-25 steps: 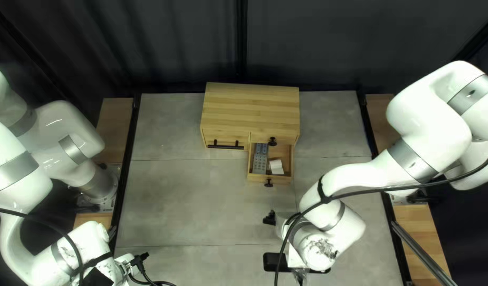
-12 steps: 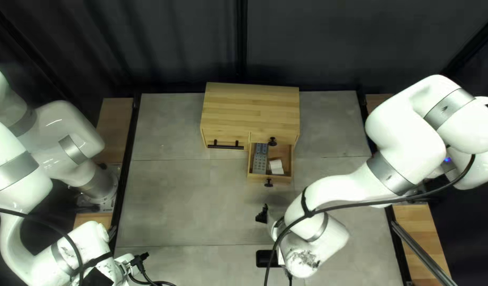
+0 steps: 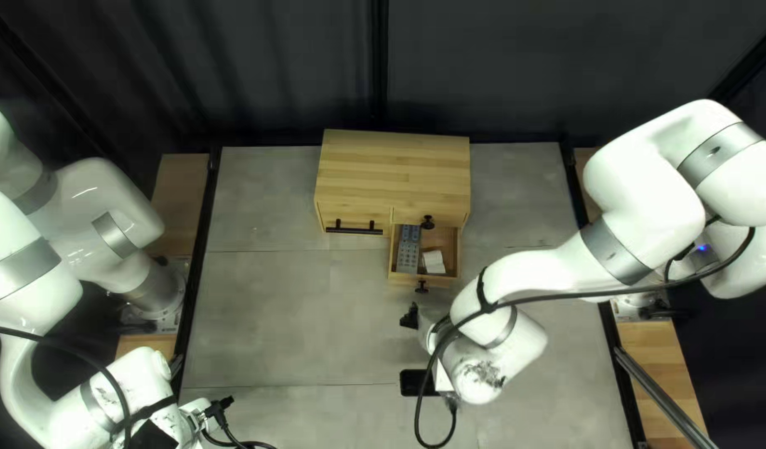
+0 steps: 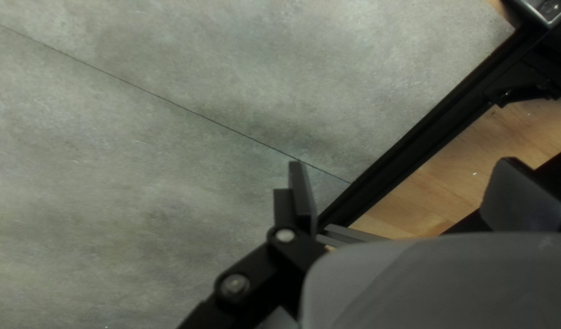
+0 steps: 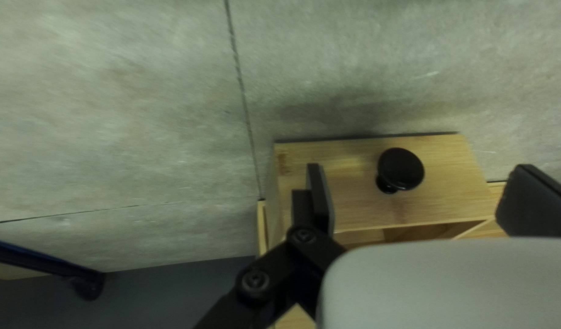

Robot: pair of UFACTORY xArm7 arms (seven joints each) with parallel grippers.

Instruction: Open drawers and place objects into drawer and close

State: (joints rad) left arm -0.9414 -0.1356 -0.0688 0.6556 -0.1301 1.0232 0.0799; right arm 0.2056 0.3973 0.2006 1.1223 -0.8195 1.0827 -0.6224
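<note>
At the top left view's middle, the wooden cabinet [image 3: 391, 166] has one small drawer [image 3: 447, 282] pulled out, holding a grey remote [image 3: 408, 249] and a small white item [image 3: 433, 263]. My right gripper [image 3: 410, 317] is a short way in front of this drawer. In its wrist view my right gripper [image 5: 423, 190] stands open, with the drawer's black round knob [image 5: 401, 169] ahead between its fingers, untouched. My left gripper [image 3: 221, 407] is low at the left of the top left view; seen from its wrist, the left gripper [image 4: 408, 192] is open over the table with nothing held.
A black bar handle [image 3: 354, 229] marks the cabinet's left front, and another round knob [image 3: 428, 222] stands above the open drawer. Black rails [image 3: 201, 274] run along the table's sides. My left wrist hangs near the left rail [image 4: 426, 134].
My right gripper has moved toward the cabinet and a little to the left in the top left view. The left arm and the drawer have stayed still.
</note>
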